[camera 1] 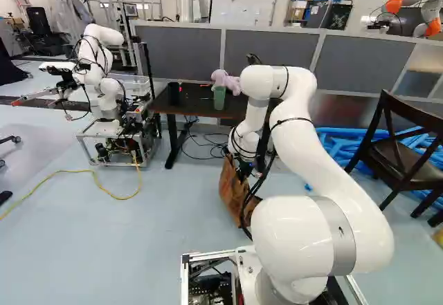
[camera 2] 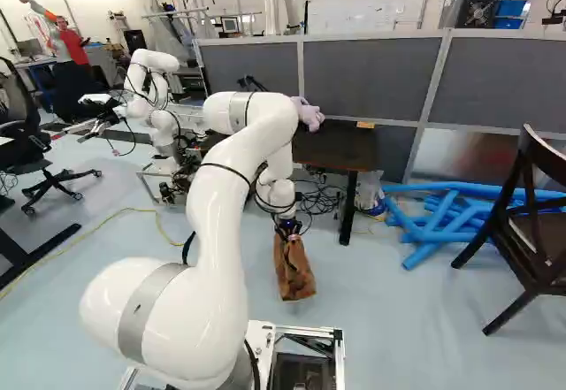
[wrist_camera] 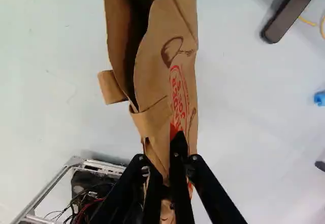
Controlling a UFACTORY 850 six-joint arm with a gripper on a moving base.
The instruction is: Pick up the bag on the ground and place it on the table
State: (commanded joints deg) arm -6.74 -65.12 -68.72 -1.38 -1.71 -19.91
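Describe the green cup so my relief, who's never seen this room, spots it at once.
In the left base view, find the long grey partition and the dark table standing before it. Near the table's edge, just left of the white arm in that view, stands the cup, in front of a pale purple soft thing. It alone is green; the upright container farther left is black.

There is one paper bag [wrist_camera: 177,82], one dark table [camera 1: 197,111] beyond it, two cup-like containers [camera 1: 219,99] (one green, one black), one lilac soft-looking thing [camera 1: 225,81], one wooden chair [camera 1: 408,171], and several blue tubes [camera 2: 438,228], heaped too closely to count.
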